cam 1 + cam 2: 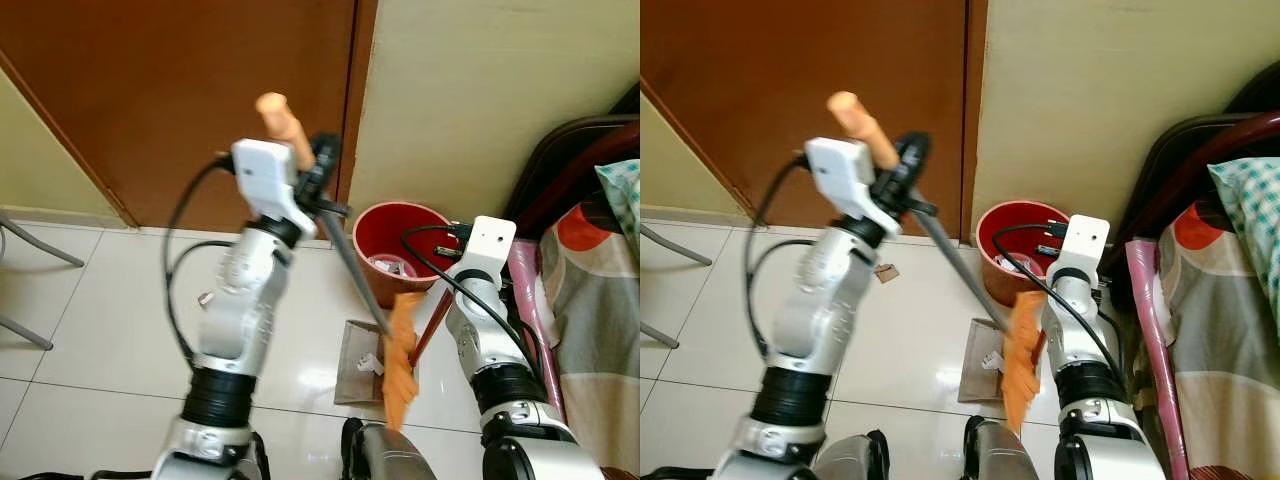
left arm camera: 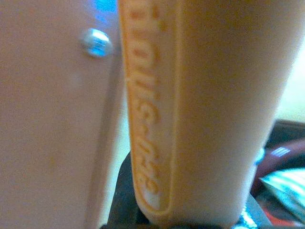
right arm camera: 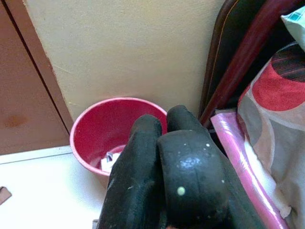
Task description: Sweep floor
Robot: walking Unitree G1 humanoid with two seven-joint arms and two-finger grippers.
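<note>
Left end effector [image 1: 318, 172]: up high in the middle of the frame, in front of the brown wooden door [image 1: 180, 90]. Its black fingers are pinched on the broom, just below the peach handle tip.
Broom [image 1: 352, 262]: a grey stick with a peach plastic handle tip [image 1: 281, 116] and an orange brush head [image 1: 401, 360]. It slants from the upper middle down to the lower middle of the frame. The left wrist view shows the peach handle very close and blurry.
Dustpan [image 1: 358, 362]: a flat grey dustpan with a thin red handle, on the white tiled floor [image 1: 100, 320] at the lower middle, touching the orange brush.
Red bucket [image 1: 400, 245]: a round red plastic bucket by the cream wall [image 1: 480, 90], right of middle, with bits of paper inside.
Right end effector [image 3: 164, 176]: its black fingers look pressed together, above the floor near the bucket.
Bed [image 1: 600, 300]: at the right edge, with a patterned sheet.
</note>
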